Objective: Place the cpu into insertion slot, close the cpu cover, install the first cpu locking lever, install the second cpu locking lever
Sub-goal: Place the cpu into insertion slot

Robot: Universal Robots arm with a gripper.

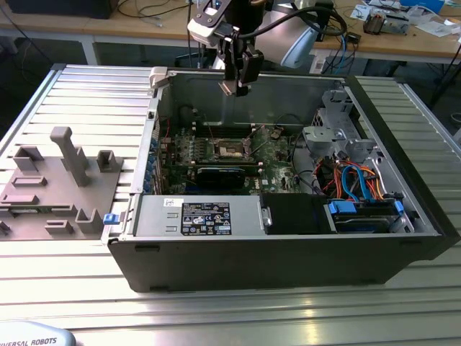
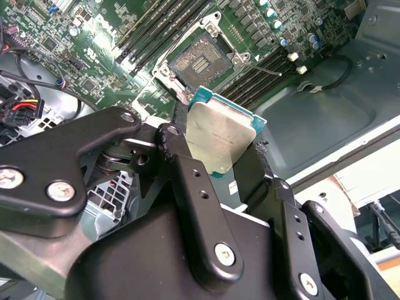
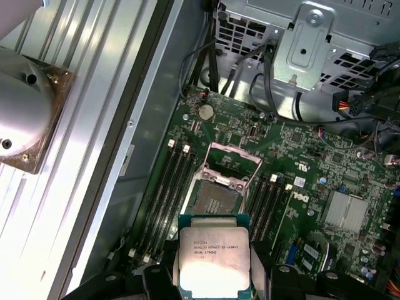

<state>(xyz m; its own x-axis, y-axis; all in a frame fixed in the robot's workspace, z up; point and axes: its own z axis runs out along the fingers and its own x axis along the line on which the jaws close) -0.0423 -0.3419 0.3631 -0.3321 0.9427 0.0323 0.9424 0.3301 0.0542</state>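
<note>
Gripper is clamped on the cpu. Black fingers pinch two opposite edges of the chip. Its silvery face shows in both wrist views w/ a green rim, and in the first wrist view it carries a few lines of small print. Chip is not quite square, so it has a slight long axis.

In the exterior view the gripper hangs high over the open computer case, well apart from the green board. Insertion slot lies bare, dark inside w/ a metal rim. Cpu cover stands raised beside it, on the coin battery side. Grey box at the case front has a black & white label.
</note>
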